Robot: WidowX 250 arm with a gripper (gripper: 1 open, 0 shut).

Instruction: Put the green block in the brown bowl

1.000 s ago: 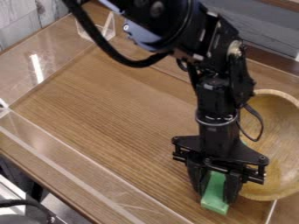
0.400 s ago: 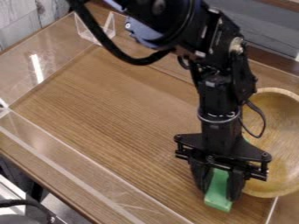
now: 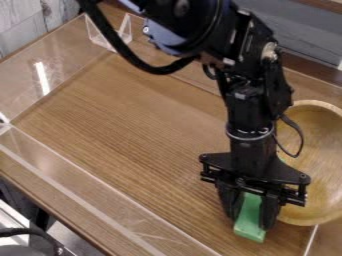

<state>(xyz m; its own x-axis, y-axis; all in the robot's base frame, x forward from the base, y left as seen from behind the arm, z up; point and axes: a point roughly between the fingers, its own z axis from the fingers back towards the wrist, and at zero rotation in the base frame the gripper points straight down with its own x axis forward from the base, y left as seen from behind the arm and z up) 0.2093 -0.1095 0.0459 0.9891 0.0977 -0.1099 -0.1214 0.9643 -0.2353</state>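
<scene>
Since the earliest frame the block point(image 3: 250, 222) sits a touch higher in view and further right, and the hand point(image 3: 251, 212) with it; over the last moments nothing shifts.

Nearest the camera runs a clear wall point(image 3: 80, 190) edging the counter point(image 3: 120, 120) (its top rim catches the light). Just past it, near the lower right, the green block stands tilted on the wood, its lower end on or just above the surface; which one cannot be told. The hand points steeply down and is pinching the block's upper part, its dark fingers point(image 3: 231, 203) pressed in from both sides. The block is outside the bowl point(image 3: 321, 130), just beside its near left rim.

The bowl lies at the right edge, partly cut off by the frame and partly hidden by the hand. The black arm point(image 3: 247, 90) rises from the hand and bends back toward the upper left, with a cable point(image 3: 127, 55) looping beside it. Behind lies bare wood grain and the far clear wall.
</scene>
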